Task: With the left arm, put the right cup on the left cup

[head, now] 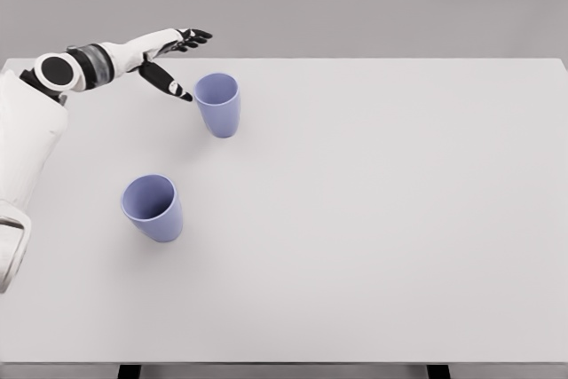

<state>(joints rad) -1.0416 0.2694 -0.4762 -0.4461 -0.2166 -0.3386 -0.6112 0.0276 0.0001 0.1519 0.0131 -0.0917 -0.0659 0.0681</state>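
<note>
- As seen from the head camera, the left hand (173,59) is held with fingers spread and nothing grasped, just left of the right cup (217,104).
- Both lilac cups are shown upright on the white table (382,219).
- The left cup (153,208) is set nearer the camera, apart from its twin.

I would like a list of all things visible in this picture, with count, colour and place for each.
table: one, white, fills most of the view
right cup: one, blue-violet, upright, far left part of the table, beside the hand
left cup: one, blue-violet, upright, nearer and further left, apart from the other
left hand: one, white with black fingers, open, just left of the right cup, holding nothing
right arm: not in view
</note>
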